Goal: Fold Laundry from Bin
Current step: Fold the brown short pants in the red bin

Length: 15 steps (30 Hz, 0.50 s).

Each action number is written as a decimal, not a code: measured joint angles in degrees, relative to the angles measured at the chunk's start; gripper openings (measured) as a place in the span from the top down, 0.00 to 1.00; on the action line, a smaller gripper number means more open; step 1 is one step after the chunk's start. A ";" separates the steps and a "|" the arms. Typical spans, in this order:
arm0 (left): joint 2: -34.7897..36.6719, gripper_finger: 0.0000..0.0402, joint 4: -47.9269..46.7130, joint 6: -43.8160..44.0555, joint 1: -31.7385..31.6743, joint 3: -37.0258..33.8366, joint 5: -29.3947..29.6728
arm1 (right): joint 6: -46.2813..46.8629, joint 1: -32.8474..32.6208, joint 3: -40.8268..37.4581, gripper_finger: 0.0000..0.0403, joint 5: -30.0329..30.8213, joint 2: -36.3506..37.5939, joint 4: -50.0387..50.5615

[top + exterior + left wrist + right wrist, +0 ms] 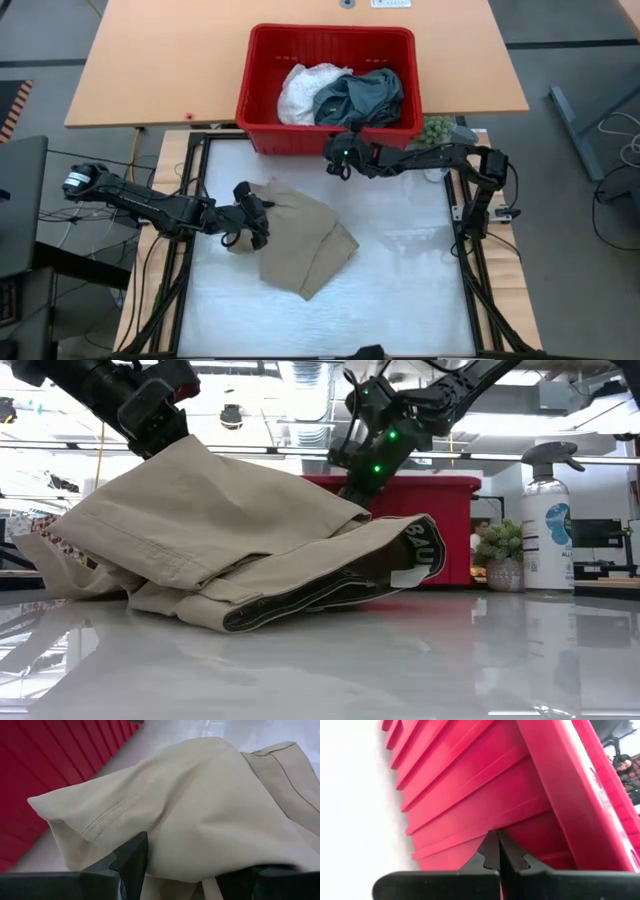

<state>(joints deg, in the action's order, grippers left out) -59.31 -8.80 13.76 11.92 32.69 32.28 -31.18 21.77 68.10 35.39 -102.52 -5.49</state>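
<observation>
A pair of trousers (300,240) lies on the work table (400,290), left of its centre, with the left gripper (250,215) clamped on the garment's left edge. Behind it, the bin (330,45) stands at the table's far edge, a white garment (305,88) inside on the left and a long-sleeved garment (362,98) beside it on the right. The right gripper (338,160), fingers together, hangs just in front of the bin's near wall. A spray bottle (548,520) and small plant (500,550) stand at the far right.

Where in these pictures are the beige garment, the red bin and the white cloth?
beige garment (305,245), high view, on its middle, partly lifted off the table.
red bin (330,36), high view, on its far rim.
white cloth (300,90), high view, on its bunched middle, inside the bin.
</observation>
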 joint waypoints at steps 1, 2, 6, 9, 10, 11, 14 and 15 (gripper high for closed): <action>0.00 0.52 0.03 0.00 -0.02 0.00 0.11 | -0.23 0.73 0.00 0.97 -0.50 0.00 -0.62; 0.00 0.52 0.03 0.00 -0.02 0.00 0.28 | -0.68 1.40 0.00 0.97 -1.09 0.00 -1.28; 0.00 0.52 0.03 -0.02 -0.02 0.00 1.28 | -0.83 3.92 0.00 0.97 -1.26 0.00 -2.99; 0.00 0.52 0.05 -0.22 -0.02 0.00 1.58 | -0.39 5.61 -0.05 0.97 -1.45 -0.05 -4.18; 0.00 0.52 0.05 -0.52 -0.02 0.00 1.56 | -0.37 6.14 -0.07 0.97 -2.24 -0.09 -4.58; 0.00 0.52 0.05 -0.65 -0.02 0.00 1.61 | -0.32 6.68 -0.07 0.97 -3.26 -0.09 -4.85; 0.00 0.52 0.06 -0.66 -0.01 0.00 2.08 | -0.39 7.61 -0.07 0.97 -4.76 -0.09 -5.28; 0.00 0.52 0.05 -0.68 0.00 0.00 2.61 | -0.55 7.70 -0.07 0.97 -4.89 -0.09 -5.50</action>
<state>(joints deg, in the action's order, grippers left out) -59.31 -8.75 13.08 11.92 32.69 34.90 -31.74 29.46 68.03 30.51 -102.61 -10.99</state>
